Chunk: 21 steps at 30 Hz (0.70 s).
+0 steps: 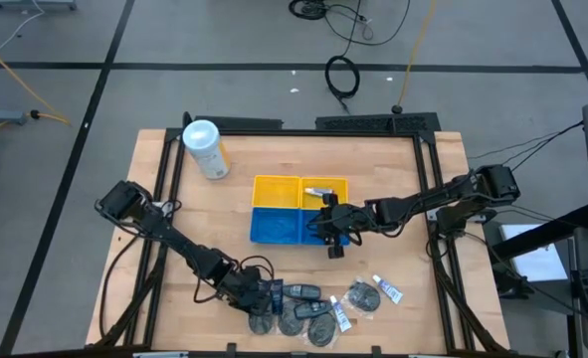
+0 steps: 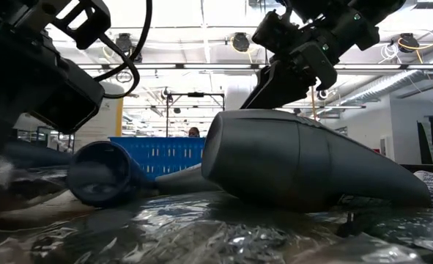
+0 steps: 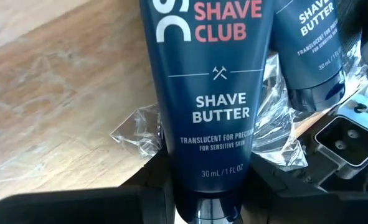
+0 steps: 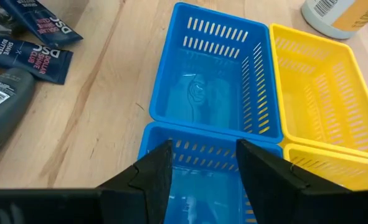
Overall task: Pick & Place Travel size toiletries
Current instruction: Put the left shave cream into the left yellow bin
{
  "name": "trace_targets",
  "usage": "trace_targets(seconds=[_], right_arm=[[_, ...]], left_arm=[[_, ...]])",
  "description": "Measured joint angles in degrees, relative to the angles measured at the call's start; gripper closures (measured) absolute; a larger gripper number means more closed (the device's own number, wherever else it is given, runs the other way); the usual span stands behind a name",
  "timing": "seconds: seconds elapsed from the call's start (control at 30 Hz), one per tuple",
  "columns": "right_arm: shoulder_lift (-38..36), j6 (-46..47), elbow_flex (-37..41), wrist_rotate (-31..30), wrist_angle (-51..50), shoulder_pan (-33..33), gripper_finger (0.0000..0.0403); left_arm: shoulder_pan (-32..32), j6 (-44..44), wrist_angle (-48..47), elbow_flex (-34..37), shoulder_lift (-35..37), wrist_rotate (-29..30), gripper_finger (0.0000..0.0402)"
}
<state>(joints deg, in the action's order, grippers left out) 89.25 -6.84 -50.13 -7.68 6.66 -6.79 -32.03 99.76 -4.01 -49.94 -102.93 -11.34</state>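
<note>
The left hand (image 1: 257, 294) grips a dark blue shave-butter tube (image 3: 205, 118) lying on the wooden bench (image 1: 154, 199) among crinkly clear wrappers (image 3: 137, 127). A wrapper could snag and drag along. The right hand (image 4: 202, 162) hovers, spread and empty, above the blue slotted trays (image 4: 208, 93).

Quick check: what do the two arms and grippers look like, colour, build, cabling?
Both arms are dark, nearly black, slim and jointed, with bulkier housings at the base. The left gripper and right gripper have two flat matte-black fingers. Black cables loop along the left arm and trail off the right arm's base. No markings visible.
</note>
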Motion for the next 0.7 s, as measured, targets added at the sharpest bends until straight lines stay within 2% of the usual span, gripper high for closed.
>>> trace_targets(seconds=[0.27, 0.47, 0.7], right_arm=[[0.0, 0.18, 0.0, 0.17, 0.72, 0.0, 0.0232], [0.0, 0.2, -0.01, 0.2, 1.79, -0.07, 0.0232], [0.0, 1.33, -0.02, 0.22, 2.5, -0.07, 0.0232]], left_arm=[[0.09, -4.38, -5.87, 0.21, 8.36, 9.64, 0.0293], [0.12, -10.24, -6.01, 0.11, 13.42, 16.7, 0.0293], [1.84, -16.97, -10.13, 0.0, 17.93, 21.09, 0.0293]])
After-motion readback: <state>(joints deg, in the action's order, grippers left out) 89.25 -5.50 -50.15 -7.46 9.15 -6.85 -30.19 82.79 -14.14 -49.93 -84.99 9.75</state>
